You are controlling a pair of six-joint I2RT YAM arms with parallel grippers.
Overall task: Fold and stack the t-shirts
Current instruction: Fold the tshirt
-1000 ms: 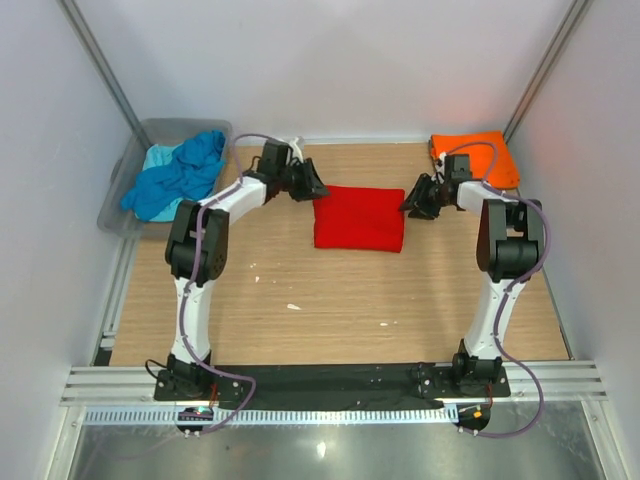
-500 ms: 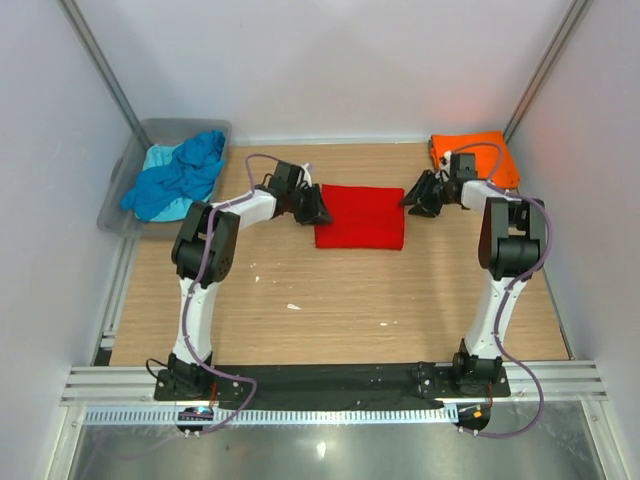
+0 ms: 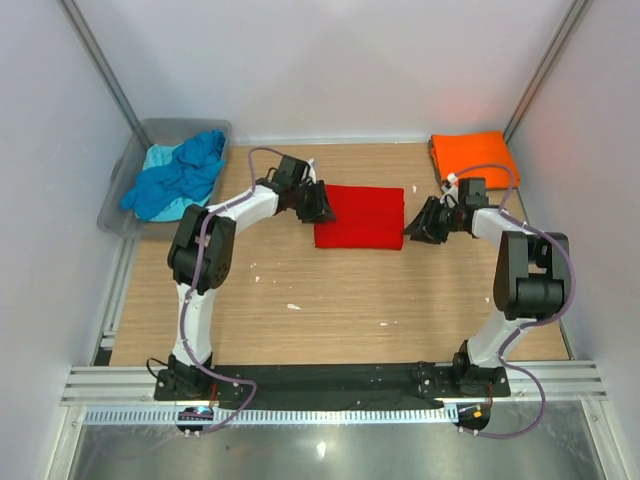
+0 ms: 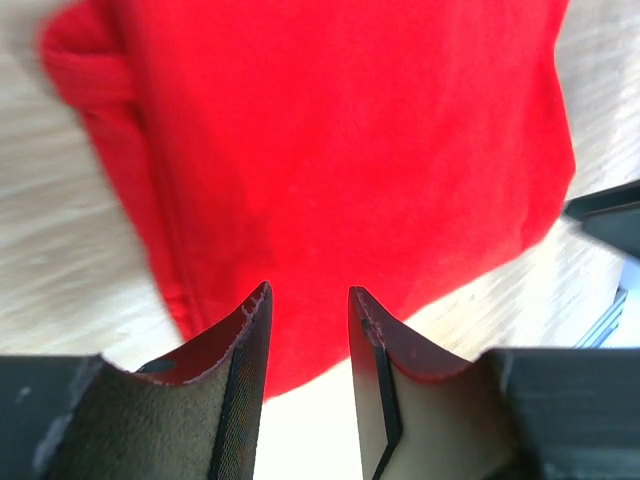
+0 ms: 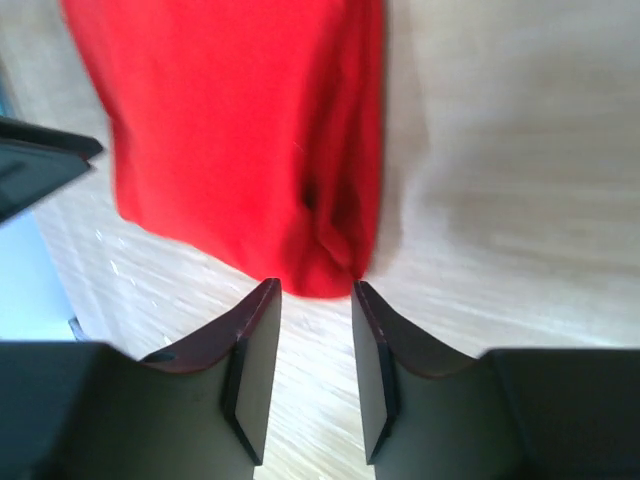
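A folded bright red t-shirt [image 3: 360,215] lies flat in the middle of the table. My left gripper [image 3: 322,207] is at its left edge, open, its tips [image 4: 308,295] just over the cloth [image 4: 330,150] with nothing between them. My right gripper [image 3: 415,228] is at the shirt's near right corner, also open. Its tips [image 5: 315,287] stop just short of the bunched red corner [image 5: 330,240]. A folded orange t-shirt [image 3: 472,158] lies at the back right. Blue and pale turquoise t-shirts [image 3: 180,172] lie crumpled in the tub.
The grey translucent tub [image 3: 122,200] stands at the back left corner. White walls close in both sides and the back. Bare wooden table [image 3: 330,300] stretches between the red shirt and the arm bases.
My right gripper has come away from the orange t-shirt, toward me to the red shirt's near right corner. My left gripper has dropped to the shirt's left edge.
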